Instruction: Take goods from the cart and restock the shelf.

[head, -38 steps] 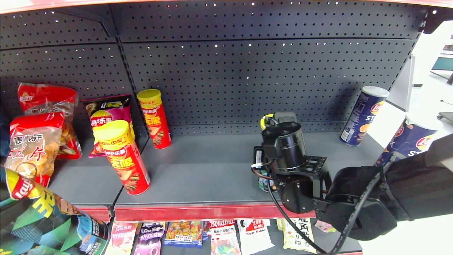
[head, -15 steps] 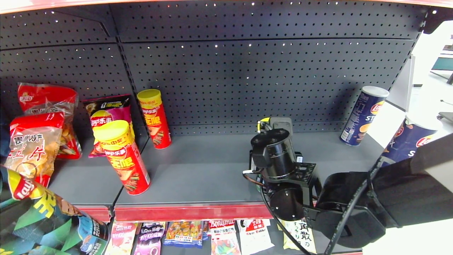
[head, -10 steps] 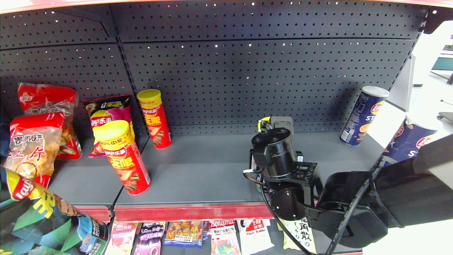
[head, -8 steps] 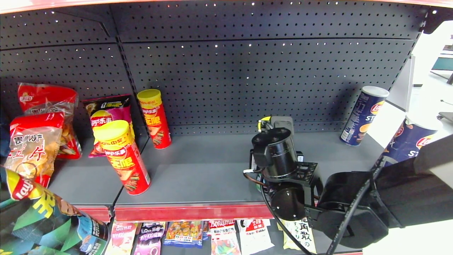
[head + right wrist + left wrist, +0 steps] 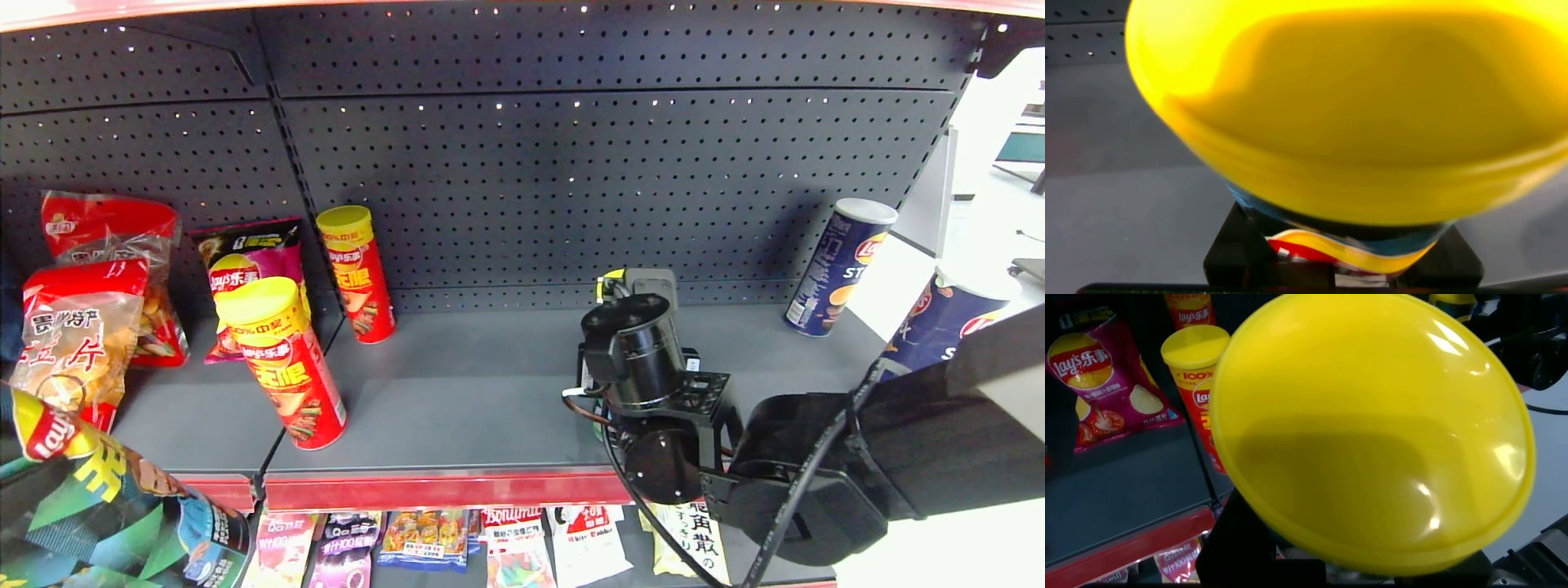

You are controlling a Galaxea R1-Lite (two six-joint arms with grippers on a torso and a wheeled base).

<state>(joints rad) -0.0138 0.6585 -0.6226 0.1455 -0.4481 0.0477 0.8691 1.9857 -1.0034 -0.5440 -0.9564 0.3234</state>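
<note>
Head view, stock entry: right gripper (image 5: 1335, 249) is clamping a yellow-lidded chip can (image 5: 608, 282) upright midway along the shelf (image 5: 457, 392), left gripper (image 5: 1282, 555) is clamping a second can (image 5: 1372, 433) off to its left; both are likely handling light and dentable, best clasped mid-body.

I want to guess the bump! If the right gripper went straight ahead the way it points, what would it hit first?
Probably the pegboard back wall: the right gripper, holding a yellow-lidded can, points at it, though depth is unclear.
</note>
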